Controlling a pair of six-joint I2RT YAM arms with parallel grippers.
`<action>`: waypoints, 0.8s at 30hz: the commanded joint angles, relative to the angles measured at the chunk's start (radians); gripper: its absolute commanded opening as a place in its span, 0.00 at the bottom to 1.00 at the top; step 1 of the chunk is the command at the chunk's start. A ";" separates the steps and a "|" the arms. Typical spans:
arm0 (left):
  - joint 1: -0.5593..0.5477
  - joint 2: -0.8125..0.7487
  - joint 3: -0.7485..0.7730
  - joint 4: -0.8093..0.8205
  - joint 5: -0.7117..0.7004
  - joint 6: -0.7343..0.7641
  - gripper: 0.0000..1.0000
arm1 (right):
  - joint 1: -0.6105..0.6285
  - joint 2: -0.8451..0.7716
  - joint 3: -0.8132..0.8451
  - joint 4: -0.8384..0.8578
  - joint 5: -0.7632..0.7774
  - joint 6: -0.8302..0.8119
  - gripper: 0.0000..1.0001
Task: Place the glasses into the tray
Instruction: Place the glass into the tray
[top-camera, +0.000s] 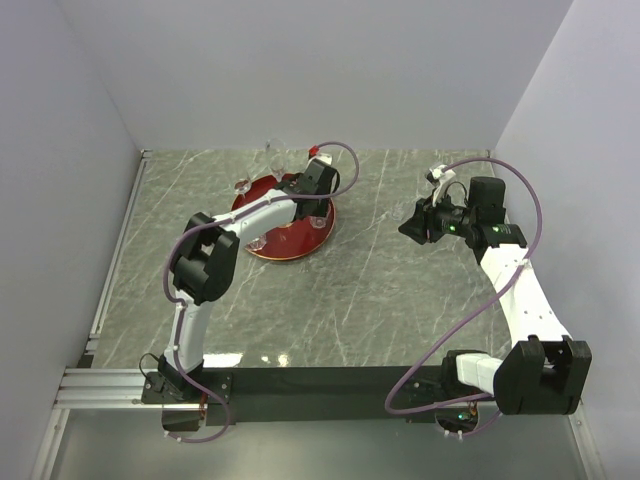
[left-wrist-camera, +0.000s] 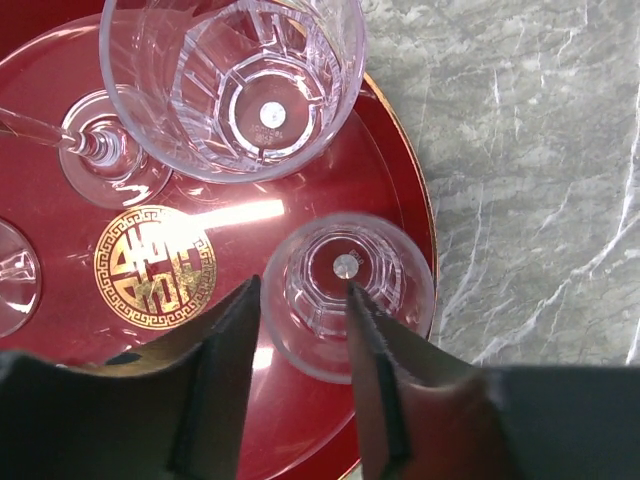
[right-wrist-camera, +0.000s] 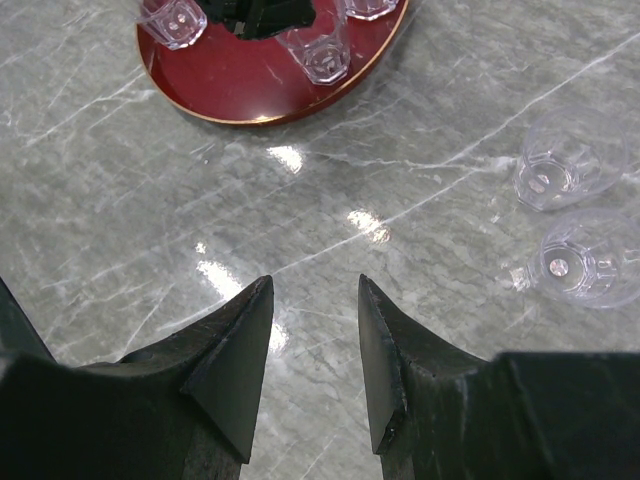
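The round dark-red tray (left-wrist-camera: 300, 400) with its gold emblem (left-wrist-camera: 155, 265) holds several clear glasses. A small tumbler (left-wrist-camera: 385, 262) stands upright near the tray's right rim. My left gripper (left-wrist-camera: 300, 288) is open just above it; one finger is outside the tumbler's near wall and the other is over its mouth. A larger cut tumbler (left-wrist-camera: 235, 85) and a stemmed glass (left-wrist-camera: 110, 150) stand farther in. My right gripper (right-wrist-camera: 315, 282) is open and empty above bare table. Two more glasses (right-wrist-camera: 568, 158) (right-wrist-camera: 588, 257) rest on the table behind it, towards the back wall.
The tray (top-camera: 290, 245) sits at the far left-centre of the grey marble table (top-camera: 380, 300), under the left arm. White walls close the table in on three sides. The right gripper (top-camera: 412, 225) hovers to the right of the tray.
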 joint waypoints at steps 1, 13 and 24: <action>0.001 -0.032 0.003 0.041 0.020 0.004 0.48 | -0.009 0.005 -0.011 0.015 0.006 -0.011 0.47; -0.019 -0.248 -0.110 0.064 0.083 0.043 0.69 | -0.013 0.003 -0.011 0.015 0.020 -0.014 0.47; -0.025 -0.661 -0.438 0.139 0.184 0.055 0.76 | -0.032 0.005 -0.008 0.012 0.048 -0.024 0.47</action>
